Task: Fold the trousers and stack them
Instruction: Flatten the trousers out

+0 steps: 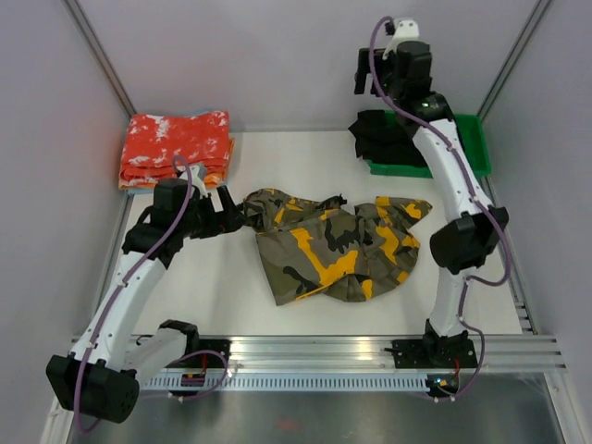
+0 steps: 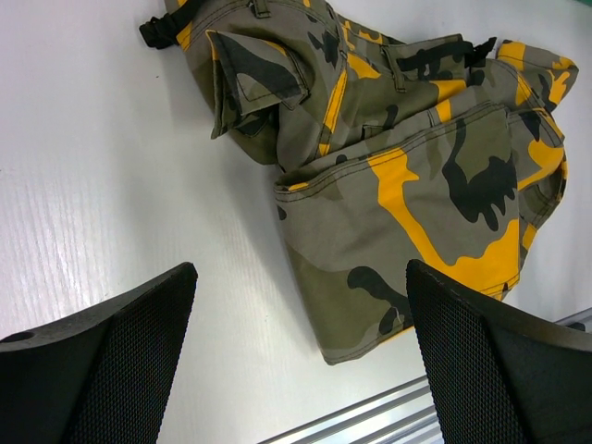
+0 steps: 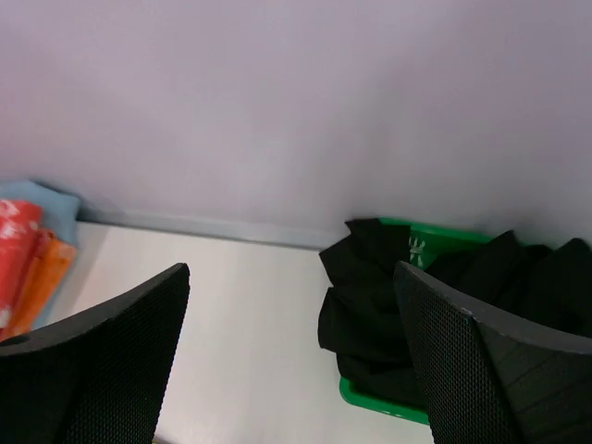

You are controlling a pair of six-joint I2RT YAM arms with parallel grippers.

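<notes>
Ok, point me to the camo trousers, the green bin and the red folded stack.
camo trousers [image 1: 338, 250], top view, middle of the crumpled heap.
green bin [image 1: 475, 139], top view, bare right-hand wall.
red folded stack [image 1: 176, 143], top view, topmost cloth.

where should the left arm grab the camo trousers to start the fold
Grip the near-left corner of the trousers, coming in low from the left with the open left gripper. There the hem lies as a single flat edge with bare table beside it, so a finger could probably slide under. The rest is bunched and overlapped.
</notes>
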